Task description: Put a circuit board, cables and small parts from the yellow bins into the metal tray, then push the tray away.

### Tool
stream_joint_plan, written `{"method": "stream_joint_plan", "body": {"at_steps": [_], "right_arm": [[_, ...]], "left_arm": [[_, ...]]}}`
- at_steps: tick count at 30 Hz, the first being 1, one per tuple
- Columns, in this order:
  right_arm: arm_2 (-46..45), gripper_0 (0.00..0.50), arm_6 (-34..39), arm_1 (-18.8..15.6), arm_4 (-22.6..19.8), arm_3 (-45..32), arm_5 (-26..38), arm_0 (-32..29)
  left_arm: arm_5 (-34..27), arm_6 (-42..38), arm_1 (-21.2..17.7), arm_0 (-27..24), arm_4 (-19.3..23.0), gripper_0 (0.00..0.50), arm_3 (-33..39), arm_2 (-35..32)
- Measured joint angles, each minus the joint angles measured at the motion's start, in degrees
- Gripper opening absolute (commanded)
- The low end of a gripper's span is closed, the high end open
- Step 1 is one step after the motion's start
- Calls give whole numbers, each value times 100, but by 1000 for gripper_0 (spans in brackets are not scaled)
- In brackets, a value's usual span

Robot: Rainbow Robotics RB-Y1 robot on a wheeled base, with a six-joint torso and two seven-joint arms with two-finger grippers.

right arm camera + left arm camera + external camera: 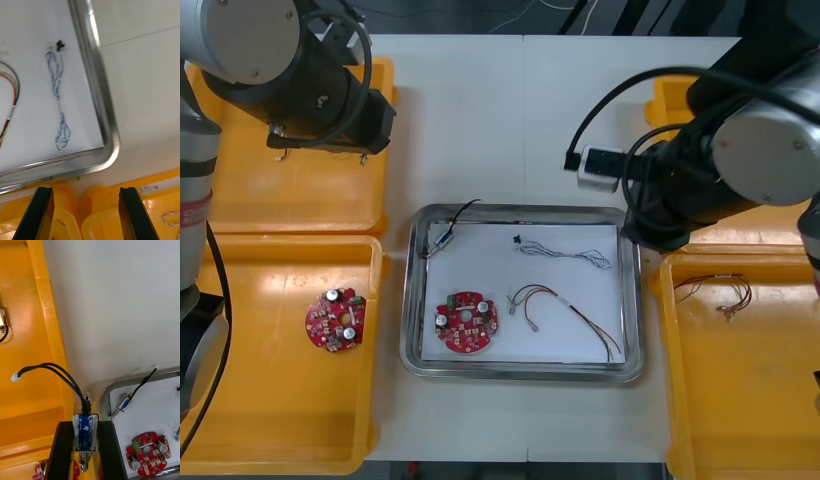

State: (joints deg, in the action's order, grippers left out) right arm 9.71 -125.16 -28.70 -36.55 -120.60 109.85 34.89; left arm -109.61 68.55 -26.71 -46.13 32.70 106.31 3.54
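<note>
The metal tray (632, 300) looks pretty well stocked. On its white liner there's a circuit board (467, 322), a blue and white cable (565, 252), a red and yellow cable (565, 312), and one small metal part (444, 237) with a dark lead, up in the corner on the left arm's side.

Just off the tray's right-hand corner, the right gripper (85, 191) hovers over the rims of the right-side bins (97, 212). Its fingers are spread wide with nothing between them, so it reads as waiting to me.

Further out on the tray's left is the one doing the work. The left gripper (85, 424) is clamped on a blue-wrapped metal part (85, 435), and its black cable (52, 368) loops off over the left bin (22, 352). It's above the bin wall, near the tray's corner but not over the tray yet. A second board (335, 320) sits in a bin on that side too.

My guess is we're mid-carry on another small part. Next it has to cross the tray rim, come down on a bare patch of liner near the first part, and let go. I'd watch that the trailing cable doesn't catch the bin wall. After that comes the push.
</note>
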Motion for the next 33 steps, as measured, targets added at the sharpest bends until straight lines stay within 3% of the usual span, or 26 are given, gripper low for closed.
{"method": "stream_joint_plan", "body": {"at_steps": [6, 10, 14, 25, 33], "right_arm": [[-824, 500, 892, -79, -214, -359, 1, -6], [-1082, 500, 1166, -315, -218, -606, 1, -80], [-1349, 500, 2081, -596, -319, -754, 1, -291], [-2453, 500, 3444, -1267, -1157, -773, 2, -1216], [-3039, 500, 4118, -1547, -1255, -778, 2, -1797]], "left_arm": [[0, -2, 146, 1, -19, 0, 36, -1], [-1, -17, 296, 2, -63, 0, 79, 0], [-1, -190, 414, 3, -258, 0, 107, 113], [-2, -1986, 615, 11, -475, 0, 118, 1110], [-2, -2085, 691, 68, -636, 0, 119, 1909]]}}
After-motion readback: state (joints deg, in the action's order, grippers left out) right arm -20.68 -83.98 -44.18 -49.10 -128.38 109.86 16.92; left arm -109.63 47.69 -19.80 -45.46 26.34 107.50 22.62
